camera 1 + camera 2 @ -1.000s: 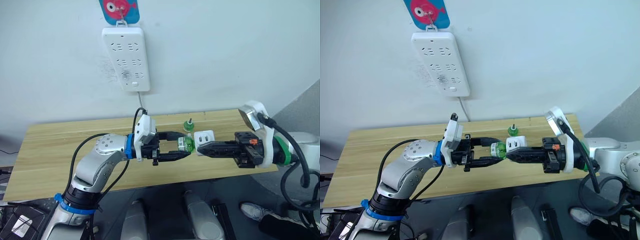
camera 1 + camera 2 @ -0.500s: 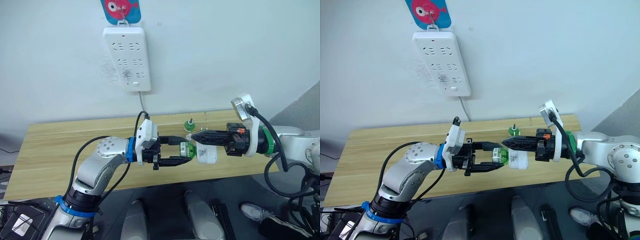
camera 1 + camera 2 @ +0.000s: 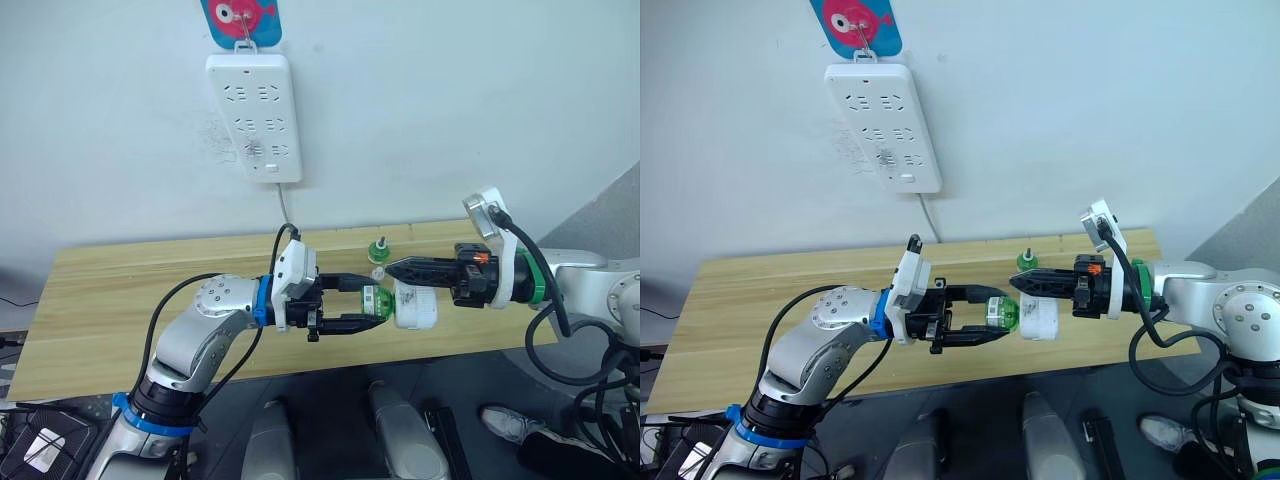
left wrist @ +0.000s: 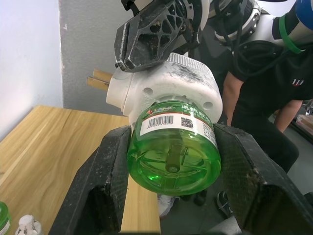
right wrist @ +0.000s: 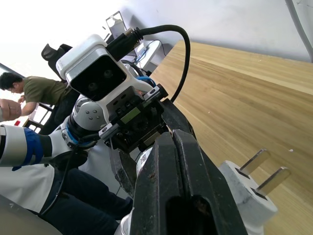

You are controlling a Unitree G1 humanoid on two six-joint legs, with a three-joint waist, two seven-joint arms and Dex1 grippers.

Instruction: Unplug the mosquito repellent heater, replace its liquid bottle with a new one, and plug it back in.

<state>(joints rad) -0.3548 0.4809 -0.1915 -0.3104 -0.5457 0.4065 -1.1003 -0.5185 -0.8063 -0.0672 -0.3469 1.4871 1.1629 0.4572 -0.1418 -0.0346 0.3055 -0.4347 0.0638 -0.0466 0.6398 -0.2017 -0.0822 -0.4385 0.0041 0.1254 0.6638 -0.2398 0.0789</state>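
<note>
Clamped on the green liquid bottle [image 4: 172, 149], my left gripper [image 3: 352, 302] pinches its round body between both fingers [image 4: 102, 196], over the table's front edge. Screwed onto the bottle's far end sits the mosquito repellent heater [image 4: 164, 83], prongs [image 5: 266, 171] jutting sideways, unplugged. My right gripper [image 3: 1025, 284] is pressed closed on the heater's top from the opposite side. I judge both pieces light, hard and slick: the bottle's smooth plastic could spin in my pads, so I hold it by the wide belly and press the heater on its top, away from the prongs. Beyond, a spare bottle [image 3: 378, 249] stands on the wooden table [image 3: 120, 290]; the power strip [image 3: 253, 115] hangs on the wall.
</note>
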